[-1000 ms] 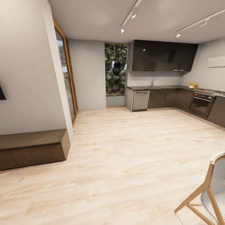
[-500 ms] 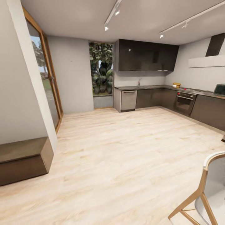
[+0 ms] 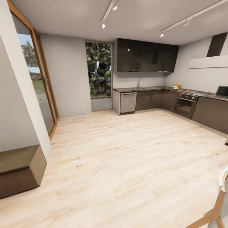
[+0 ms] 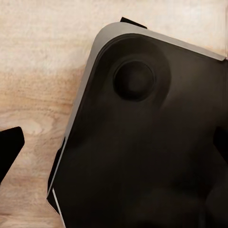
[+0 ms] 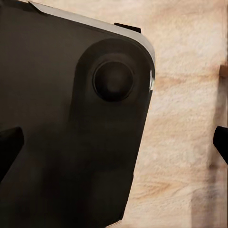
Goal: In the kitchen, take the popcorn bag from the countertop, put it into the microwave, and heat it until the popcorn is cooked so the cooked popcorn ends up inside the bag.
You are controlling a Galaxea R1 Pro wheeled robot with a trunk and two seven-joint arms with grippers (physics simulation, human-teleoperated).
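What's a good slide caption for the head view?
Robot crossing the pale wood floor toward the kitchen countertop, microwave at far right.

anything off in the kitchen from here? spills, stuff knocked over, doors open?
Nothing stands out. The floor shows no spill, the cabinets and oven look shut, and the microwave sits upright on the countertop at the far right. A small yellowish item on the counter is too far off to identify.
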